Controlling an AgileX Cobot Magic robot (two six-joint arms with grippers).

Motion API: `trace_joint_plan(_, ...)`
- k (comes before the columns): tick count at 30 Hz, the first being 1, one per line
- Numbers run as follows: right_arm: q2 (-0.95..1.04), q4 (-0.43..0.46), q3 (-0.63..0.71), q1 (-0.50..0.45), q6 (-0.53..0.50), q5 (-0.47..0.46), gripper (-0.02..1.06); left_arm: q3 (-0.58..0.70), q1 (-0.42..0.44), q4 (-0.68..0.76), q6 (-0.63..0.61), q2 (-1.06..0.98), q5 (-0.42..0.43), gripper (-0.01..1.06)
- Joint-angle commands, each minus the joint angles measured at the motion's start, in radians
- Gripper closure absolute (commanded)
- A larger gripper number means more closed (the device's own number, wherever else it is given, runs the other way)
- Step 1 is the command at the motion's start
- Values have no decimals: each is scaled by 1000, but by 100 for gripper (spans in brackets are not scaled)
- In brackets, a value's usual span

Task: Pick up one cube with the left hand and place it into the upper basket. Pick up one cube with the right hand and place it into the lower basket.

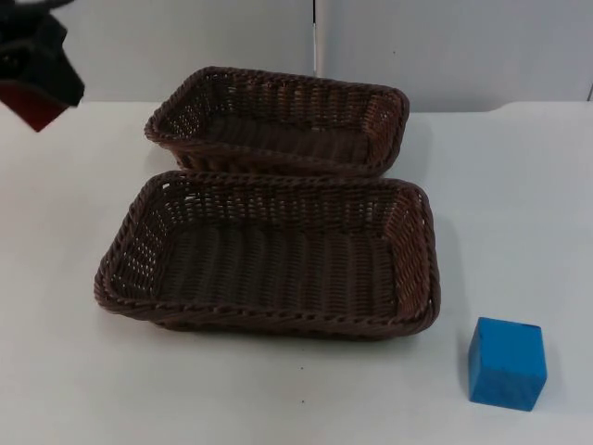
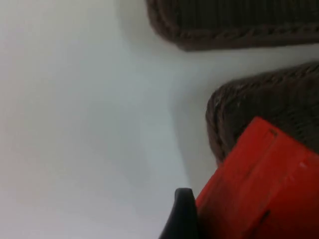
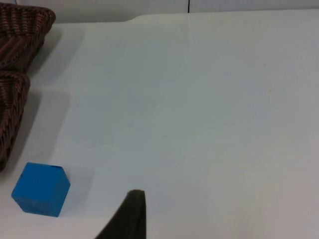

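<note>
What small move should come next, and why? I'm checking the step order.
Probably carry the left claw rightward over the upper basket before letting go: it is shut on the red cube, off that basket's left side. The blue cube lies on the table; the right arm waits.

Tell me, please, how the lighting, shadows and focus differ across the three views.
Top view: even, soft light; the square blue cube and the two brown woven baskets, upper and lower, cast faint shadows, no glare. Left wrist view: the red cube held in the left end effector looks soft-edged, as do the basket rims. Right wrist view: sharp, with a faint shadow beside the blue cube.
</note>
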Motion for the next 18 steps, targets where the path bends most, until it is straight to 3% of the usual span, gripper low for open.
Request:
trace_joint_plan(1, 0, -1, 2, 5, 2, -3, 0, -41, -28, -23, -8, 27, 7, 105)
trace_joint_plan(18, 0, -1, 2, 5, 2, -3, 0, -378, -173, -61, -2, 380, 11, 105)
